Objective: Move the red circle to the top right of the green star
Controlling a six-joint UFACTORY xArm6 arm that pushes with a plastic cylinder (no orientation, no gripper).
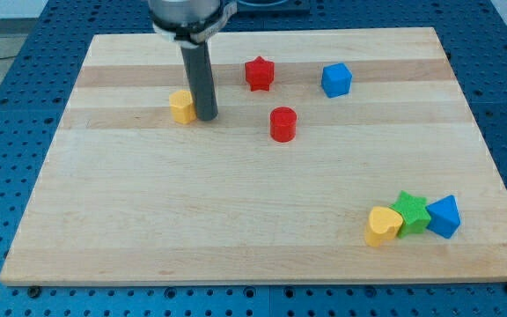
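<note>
The red circle (282, 123) stands on the wooden board a little above the middle. The green star (410, 212) sits at the view's lower right, between a yellow heart (382, 224) on its left and a blue triangle (444, 216) on its right, both touching it. My tip (206, 116) is down on the board at the upper left, right beside a yellow block (181, 106) on its left. The tip is well to the left of the red circle and far from the green star.
A red star (259, 73) lies above the red circle. A blue cube (335, 79) lies to its right near the top. The wooden board (236, 220) rests on a blue perforated table.
</note>
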